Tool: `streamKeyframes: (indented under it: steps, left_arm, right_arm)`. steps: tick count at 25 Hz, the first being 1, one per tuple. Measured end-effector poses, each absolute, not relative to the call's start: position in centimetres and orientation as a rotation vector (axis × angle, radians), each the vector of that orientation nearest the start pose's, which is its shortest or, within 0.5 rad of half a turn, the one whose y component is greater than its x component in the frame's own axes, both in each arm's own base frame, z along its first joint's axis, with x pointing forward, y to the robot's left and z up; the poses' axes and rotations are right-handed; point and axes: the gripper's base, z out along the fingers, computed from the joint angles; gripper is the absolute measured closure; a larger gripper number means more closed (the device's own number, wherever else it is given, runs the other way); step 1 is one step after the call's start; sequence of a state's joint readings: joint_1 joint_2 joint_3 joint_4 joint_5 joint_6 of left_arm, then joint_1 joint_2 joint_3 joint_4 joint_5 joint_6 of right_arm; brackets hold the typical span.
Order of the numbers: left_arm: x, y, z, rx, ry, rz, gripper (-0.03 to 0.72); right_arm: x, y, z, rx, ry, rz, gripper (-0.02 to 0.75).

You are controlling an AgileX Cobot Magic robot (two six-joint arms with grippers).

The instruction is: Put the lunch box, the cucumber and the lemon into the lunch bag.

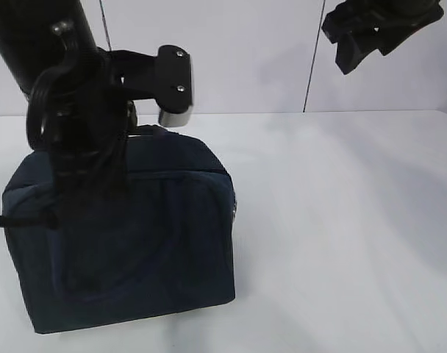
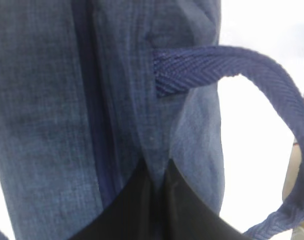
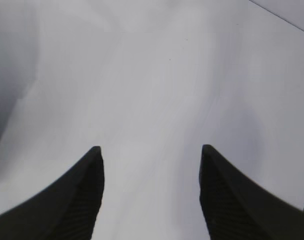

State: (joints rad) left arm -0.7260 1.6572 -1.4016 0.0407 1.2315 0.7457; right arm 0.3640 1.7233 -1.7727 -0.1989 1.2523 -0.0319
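Nearest to you in the exterior view, the lunch bag stands upright on the white desk, at the desk's left side, its broad navy front panel facing you and its long axis running left to right across the desk; its top faces up. The zipper line along the top edge looks closed from here, and a small metal ring hangs at the bag's right end. Your left arm comes down from the upper left, directly over the bag's left half, with its wrist bent so the left end effector points down onto the bag's top; most of it is hidden behind the arm's own cabling in the exterior view. In the left wrist view you see its dark fingertips pressed together right against the navy fabric beside the zipper seam, which runs away from the fingertips along the bag's length. Whether any fabric or a zipper pull is pinched between them you cannot tell. One woven loop handle arcs out to the side of the bag, just beside those fingertips and free of them. Farther back and well apart from the bag, your right end effector hangs high above the bare right part of the desk, tilted downward; its two fingers stand wide apart with nothing between them, and only the desk's plain surface shows below.
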Motion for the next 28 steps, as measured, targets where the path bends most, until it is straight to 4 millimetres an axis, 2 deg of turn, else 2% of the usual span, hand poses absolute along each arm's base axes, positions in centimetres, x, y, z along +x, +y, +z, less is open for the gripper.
streamKeyframes:
  steps: [5,8,10,12,16,18,23,28]
  left_arm:
    - [23.8,-22.3,28.4,2.055,2.178,0.056,0.686]
    - [23.6,-22.2,28.0,1.999,2.249,0.05,0.679]
    - [23.6,-22.2,27.9,1.95,2.296,0.046,0.644]
    - [23.6,-22.2,28.0,1.904,2.331,0.044,0.566]
    - [23.6,-22.2,28.0,1.828,2.388,0.035,0.319]
    - [23.4,-22.1,28.4,1.795,2.401,0.019,0.251]
    - [23.0,-21.8,30.4,1.708,2.382,-0.01,0.223]
    - [22.4,-21.2,32.0,1.56,2.422,-0.039,0.236]
  right_arm:
    - [34.8,11.5,37.1,-0.55,2.602,-0.158,0.298]
    - [34.7,11.5,37.1,-0.552,2.604,-0.15,0.298]
    - [34.6,11.6,37.2,-0.551,2.605,-0.131,0.298]
    - [34.1,11.5,37.5,-0.548,2.601,-0.111,0.298]
    - [32.4,11.0,37.8,-0.553,2.608,-0.102,0.298]
    - [31.4,10.6,37.6,-0.556,2.621,-0.102,0.298]
    - [28.1,9.7,37.3,-0.54,2.59,-0.046,0.303]
    - [25.2,9.1,35.7,-0.499,2.558,0.05,0.371]
